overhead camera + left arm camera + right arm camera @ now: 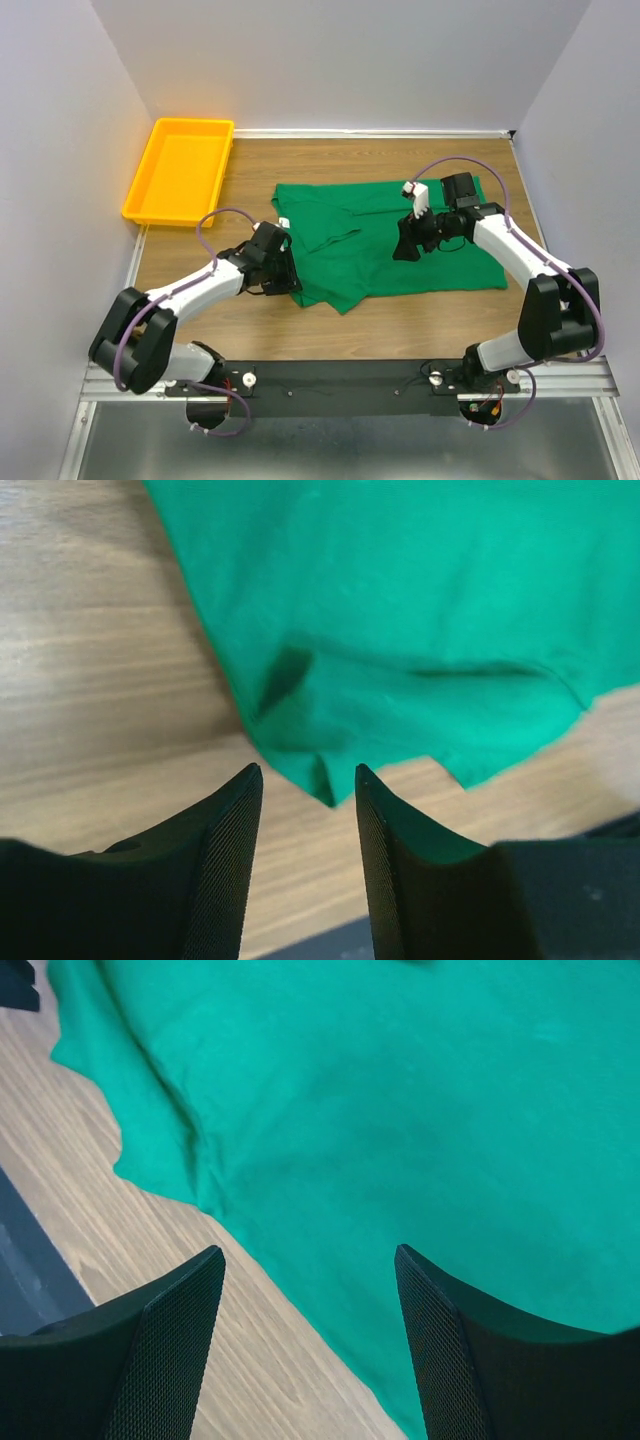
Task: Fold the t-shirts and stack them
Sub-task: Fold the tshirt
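Note:
A green t-shirt (350, 270) lies spread on the wooden table, with a fold across its left half and a small white label (284, 222) at its left edge. My left gripper (288, 278) is low at the shirt's lower left edge. In the left wrist view it (308, 772) stands open, a pointed corner of the shirt (400, 610) just ahead of its fingertips and bare wood between them. My right gripper (404, 252) hovers over the shirt's middle. Seen from the right wrist, it (310, 1252) is wide open above the shirt's (400, 1110) near hem.
A yellow tray (185, 170) sits at the back left corner of the table. White walls close in the left, back and right sides. A black rail (340, 375) carrying the arm bases runs along the near edge.

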You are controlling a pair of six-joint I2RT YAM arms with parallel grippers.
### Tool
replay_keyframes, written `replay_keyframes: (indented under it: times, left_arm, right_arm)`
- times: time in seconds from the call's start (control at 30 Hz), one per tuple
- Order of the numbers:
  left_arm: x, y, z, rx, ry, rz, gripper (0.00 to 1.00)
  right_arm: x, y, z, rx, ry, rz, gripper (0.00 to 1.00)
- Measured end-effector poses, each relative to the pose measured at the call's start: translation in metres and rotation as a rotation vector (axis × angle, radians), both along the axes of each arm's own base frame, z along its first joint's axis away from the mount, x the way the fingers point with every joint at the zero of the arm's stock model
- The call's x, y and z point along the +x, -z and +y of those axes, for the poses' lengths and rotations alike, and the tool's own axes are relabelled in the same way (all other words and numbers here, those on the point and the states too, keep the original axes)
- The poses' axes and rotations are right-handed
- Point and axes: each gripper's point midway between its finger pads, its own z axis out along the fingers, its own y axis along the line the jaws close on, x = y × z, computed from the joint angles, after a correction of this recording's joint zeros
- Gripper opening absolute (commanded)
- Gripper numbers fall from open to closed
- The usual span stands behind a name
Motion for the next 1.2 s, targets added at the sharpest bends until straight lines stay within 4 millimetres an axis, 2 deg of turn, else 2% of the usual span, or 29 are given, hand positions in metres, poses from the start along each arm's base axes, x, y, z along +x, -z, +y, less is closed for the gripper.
replay_keyframes:
  times: [0.1,0.2,0.43,1.2]
  left_arm:
    - [0.003,0.015,0.001,0.038,0.014,0.022,0.43]
    - [0.008,0.020,0.001,0.060,0.038,0.019,0.43]
    - [0.022,0.011,0.003,0.068,0.057,-0.036,0.39]
    - [0.034,0.007,0.011,0.023,0.084,-0.076,0.41]
  right_arm:
    - [0.003,0.000,-0.006,-0.002,0.026,0.003,0.77]
    - [0.004,0.001,-0.010,-0.003,0.041,0.004,0.77]
    - [0.003,0.004,-0.014,-0.004,0.053,0.013,0.77]
    - [0.006,0.004,-0.017,-0.002,0.070,0.014,0.77]
